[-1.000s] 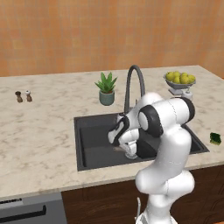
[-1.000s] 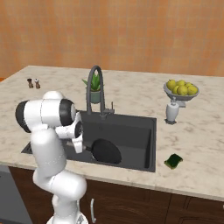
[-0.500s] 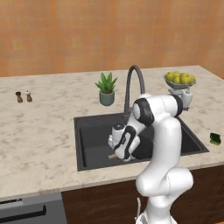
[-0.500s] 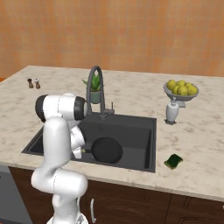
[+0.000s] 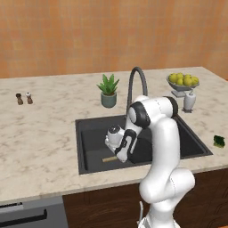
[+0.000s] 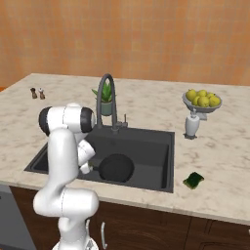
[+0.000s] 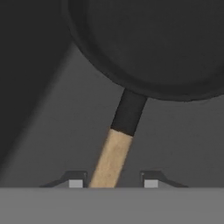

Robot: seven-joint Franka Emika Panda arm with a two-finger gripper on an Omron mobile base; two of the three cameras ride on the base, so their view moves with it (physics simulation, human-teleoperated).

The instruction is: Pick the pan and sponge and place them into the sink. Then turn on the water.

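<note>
Pan's down in the sink, my fingers spread either side of its handle.

Gripper (image 7: 113, 183) open over the pan (image 7: 153, 43); handle runs straight ahead; sponge (image 6: 194, 180) sits far off on the counter.

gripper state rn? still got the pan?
Gripper: open, fingertips apart on either side of the pan handle, not clamped on it; pan lies in the sink.

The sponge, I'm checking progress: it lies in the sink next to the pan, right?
No. The sponge lies on the counter right of the sink, as the right base view shows. The pan is in the sink.
</note>
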